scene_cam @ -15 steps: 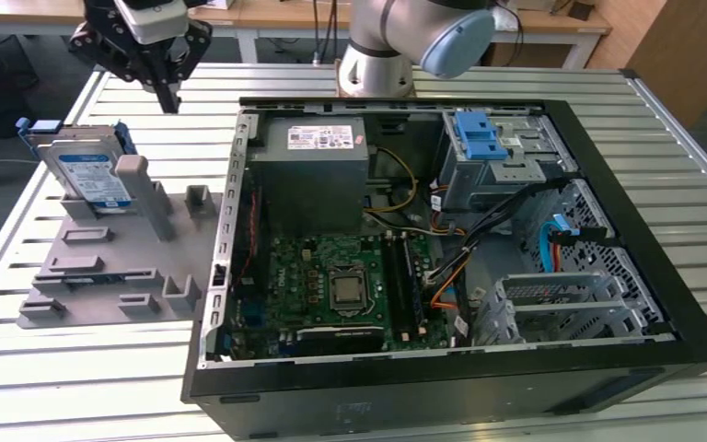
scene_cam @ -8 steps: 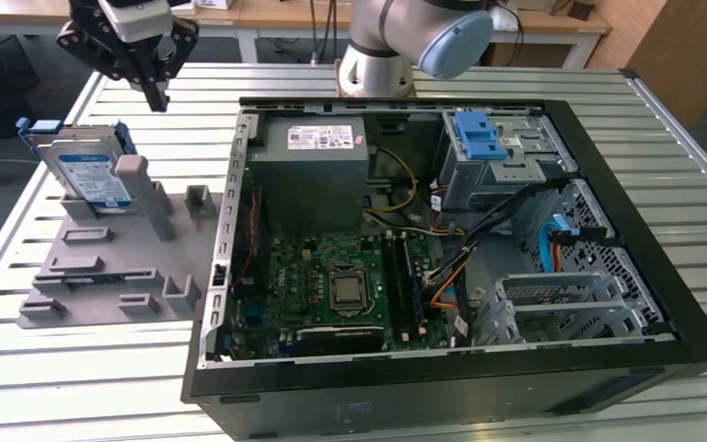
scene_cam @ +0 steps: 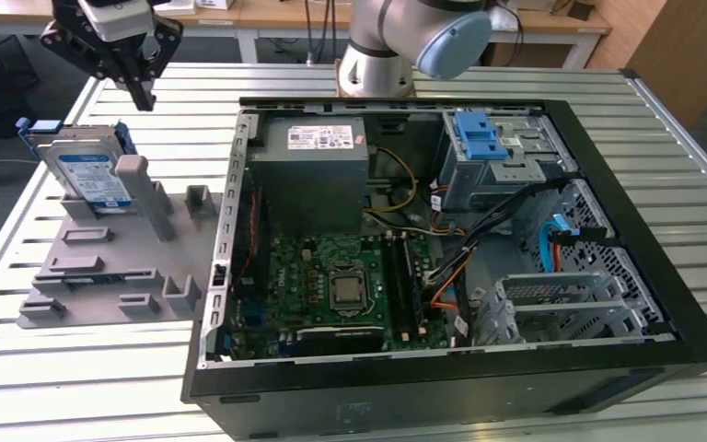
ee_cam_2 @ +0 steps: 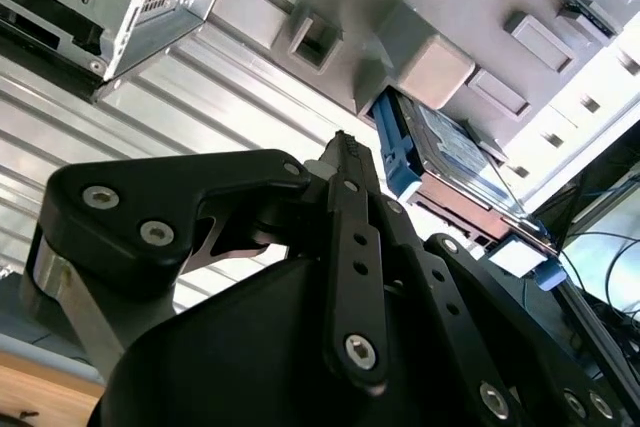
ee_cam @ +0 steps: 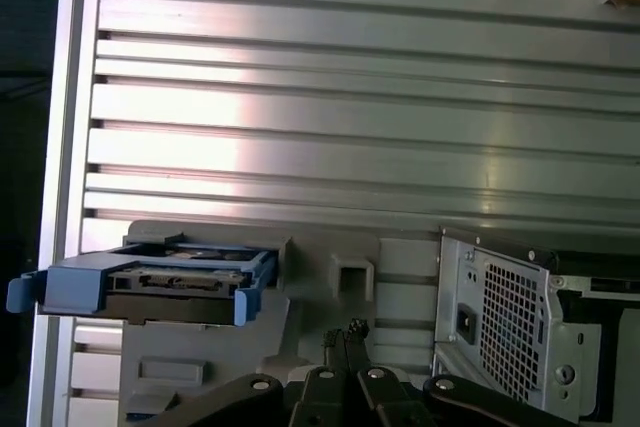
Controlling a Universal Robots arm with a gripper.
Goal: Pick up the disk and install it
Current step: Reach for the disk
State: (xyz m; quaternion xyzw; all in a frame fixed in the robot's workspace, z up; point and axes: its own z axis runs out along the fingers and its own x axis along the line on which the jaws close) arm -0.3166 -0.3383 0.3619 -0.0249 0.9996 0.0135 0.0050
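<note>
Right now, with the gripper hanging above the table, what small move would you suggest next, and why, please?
I would probably open the gripper and shift it toward the exterior view's left, over the disk. The gripper is shut and holds nothing, and the disk stands on edge in the grey fixture, below the gripper and off to one side.

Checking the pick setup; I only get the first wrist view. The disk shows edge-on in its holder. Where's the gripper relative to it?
Observer: In the exterior view the gripper hangs in the air up above the disk, clear of it.
Operator: Which way is the disk set?
Observer: It stands on edge in the grey fixture, label face toward the exterior camera.
Operator: Case open?
Observer: Yes, the computer case lies open. A blue latch sits on its metal drive cage, toward the exterior view's right.
</note>
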